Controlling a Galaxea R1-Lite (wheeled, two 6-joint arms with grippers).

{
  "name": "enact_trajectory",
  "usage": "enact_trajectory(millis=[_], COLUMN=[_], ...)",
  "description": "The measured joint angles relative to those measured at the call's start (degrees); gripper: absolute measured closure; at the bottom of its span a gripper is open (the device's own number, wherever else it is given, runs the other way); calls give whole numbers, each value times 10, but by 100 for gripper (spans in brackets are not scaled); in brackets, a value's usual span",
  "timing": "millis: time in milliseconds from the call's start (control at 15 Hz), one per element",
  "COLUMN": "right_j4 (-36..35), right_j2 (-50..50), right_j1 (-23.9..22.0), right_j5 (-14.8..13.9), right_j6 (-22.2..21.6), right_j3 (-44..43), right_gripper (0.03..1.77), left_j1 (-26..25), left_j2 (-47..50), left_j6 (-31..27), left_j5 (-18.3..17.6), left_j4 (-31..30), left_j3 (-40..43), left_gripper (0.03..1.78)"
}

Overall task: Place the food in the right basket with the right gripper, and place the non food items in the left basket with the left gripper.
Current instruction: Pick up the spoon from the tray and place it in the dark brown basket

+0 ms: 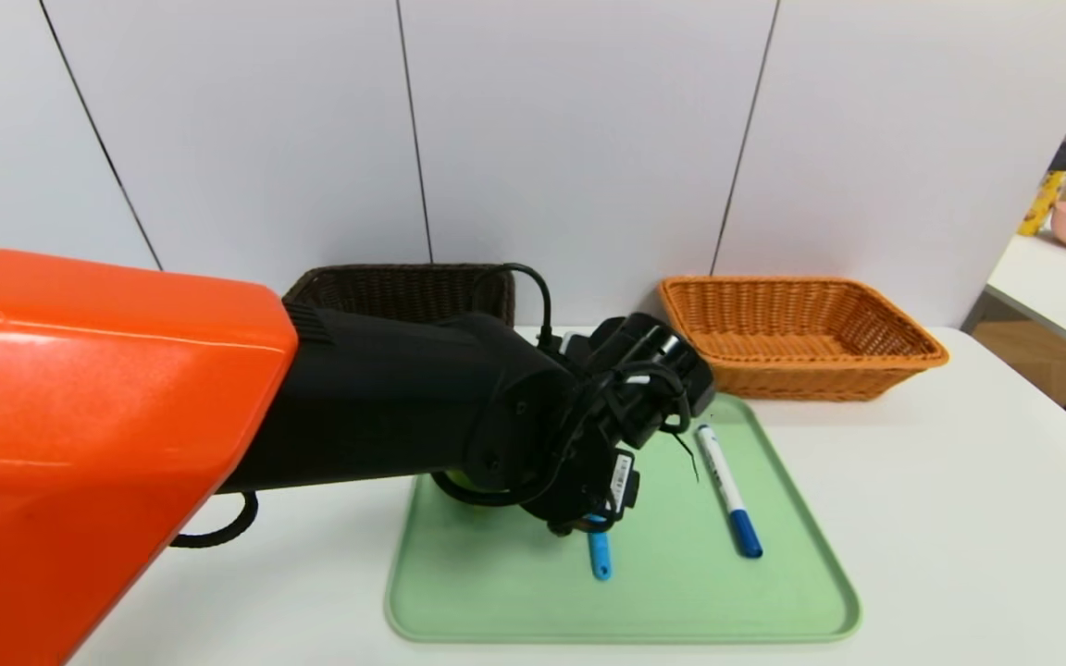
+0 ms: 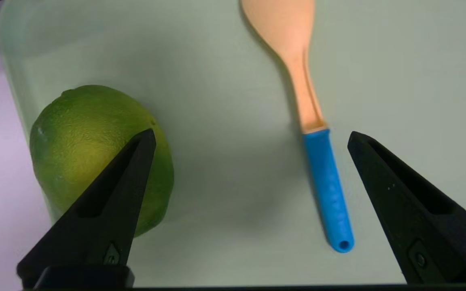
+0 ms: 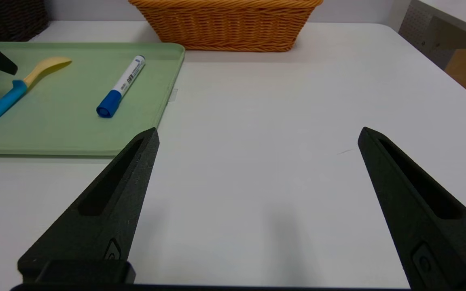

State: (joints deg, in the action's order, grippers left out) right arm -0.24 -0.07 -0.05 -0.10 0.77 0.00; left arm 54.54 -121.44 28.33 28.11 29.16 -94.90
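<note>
Nearest the robot: white table [image 3: 265,121], a bare stretch in front of the right gripper [image 3: 257,135], which sits level above that surface on the right side, fingers spread wide, nothing between them.

Green tray [image 1: 681,610] sits at the table's near-middle, low raised rim all round. Its right edge is just beside open tabletop; bare tray floor runs along the near edge.

On the tray, near to far: blue handle end of the spoon-spatula [image 2: 318,161] lies closest, its yellow head pointing away toward the far side. White marker [image 1: 727,490] lies to its right, blue cap toward the robot, white end away; the two are apart, with clear tray floor between them. Lime [image 2: 95,153] rests close to the tray's left rim, near the corner, well left of the spatula.

Left gripper [image 2: 251,135] hangs over the tray, angled downward, fingers wide apart and empty. One fingertip overlaps the lime in the left wrist view, the other shows just beyond the spatula handle; whether either touches cannot be told.

Farthest, against the wall: dark brown basket [image 1: 376,287] behind the left arm, partly hidden; orange basket [image 1: 801,333] to the right, just past the tray's far right corner. A gap separates the baskets.
</note>
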Motion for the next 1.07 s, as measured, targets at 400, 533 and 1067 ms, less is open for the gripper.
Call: enact_trajectory(millis=[400,533,1067], right_j4=[0,0,0], right_j2=[0,0,0], right_j1=[0,0,0], right_j5=[0,0,0], right_j6=[0,0,0], right_j3=[0,0,0], right_gripper=[10,10,10], left_j1=[-9,-9,-4], left_j2=[-6,-9,-31], left_j6=[2,2,3], left_j5=[-30,-30,-64], left_j4=[0,0,1], left_j3=[-16,-17,-30], left_gripper=[12,12,12])
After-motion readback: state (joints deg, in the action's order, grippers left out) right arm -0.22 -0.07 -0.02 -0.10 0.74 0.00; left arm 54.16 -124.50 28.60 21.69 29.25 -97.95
